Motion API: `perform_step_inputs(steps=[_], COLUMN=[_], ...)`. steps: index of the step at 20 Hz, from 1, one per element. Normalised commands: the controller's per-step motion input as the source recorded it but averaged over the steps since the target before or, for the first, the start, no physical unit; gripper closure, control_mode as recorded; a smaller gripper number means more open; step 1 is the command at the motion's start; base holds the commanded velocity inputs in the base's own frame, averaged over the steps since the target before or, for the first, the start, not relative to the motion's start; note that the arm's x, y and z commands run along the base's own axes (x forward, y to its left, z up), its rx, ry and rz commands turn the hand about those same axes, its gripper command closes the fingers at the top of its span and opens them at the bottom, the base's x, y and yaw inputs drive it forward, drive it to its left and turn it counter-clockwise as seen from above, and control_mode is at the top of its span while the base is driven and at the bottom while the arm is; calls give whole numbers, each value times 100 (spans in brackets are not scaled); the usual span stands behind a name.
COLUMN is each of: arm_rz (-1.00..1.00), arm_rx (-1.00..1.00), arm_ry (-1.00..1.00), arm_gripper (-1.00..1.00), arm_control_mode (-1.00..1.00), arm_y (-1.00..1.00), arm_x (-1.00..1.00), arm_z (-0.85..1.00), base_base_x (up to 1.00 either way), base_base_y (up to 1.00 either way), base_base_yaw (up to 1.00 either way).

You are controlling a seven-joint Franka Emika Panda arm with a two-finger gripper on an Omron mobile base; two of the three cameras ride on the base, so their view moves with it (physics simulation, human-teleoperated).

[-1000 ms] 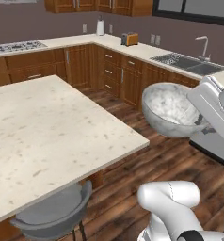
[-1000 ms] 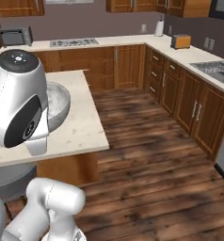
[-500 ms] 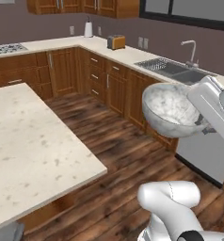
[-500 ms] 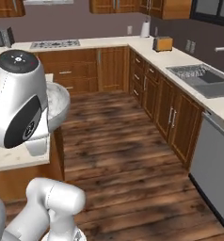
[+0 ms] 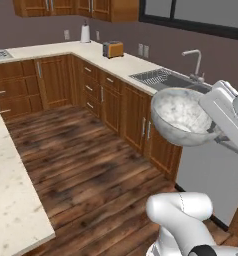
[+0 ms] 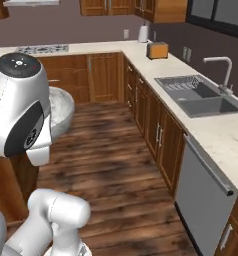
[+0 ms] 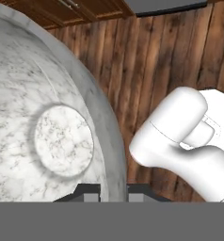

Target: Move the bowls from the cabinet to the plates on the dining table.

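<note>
While the gripper (image 7: 113, 188) pinches the rim of the marbled bowl (image 5: 183, 117), the bowl hangs in the air over the wood floor (image 5: 86, 150), with the table off to the left.

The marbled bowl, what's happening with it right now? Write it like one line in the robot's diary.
held: marbled bowl | hand: shut on bowl's rim | bowl: carried in air above wood floor | dining table: at left | placing: not yet done
</note>
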Motion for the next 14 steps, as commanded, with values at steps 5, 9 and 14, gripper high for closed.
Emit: perform_step_inputs(steps=[5,9,14], arm_rz=[0,0,0], arm_rx=[0,0,0], arm_ry=[0,0,0], arm_gripper=[100,100,100], arm_control_mode=[100,100,100], arm_y=[0,0,0], arm_x=[0,0,0], arm_z=[0,0,0], base_base_x=[100,100,100], base_base_y=[-100,-100,-50], base_base_yaw=[11,21,45])
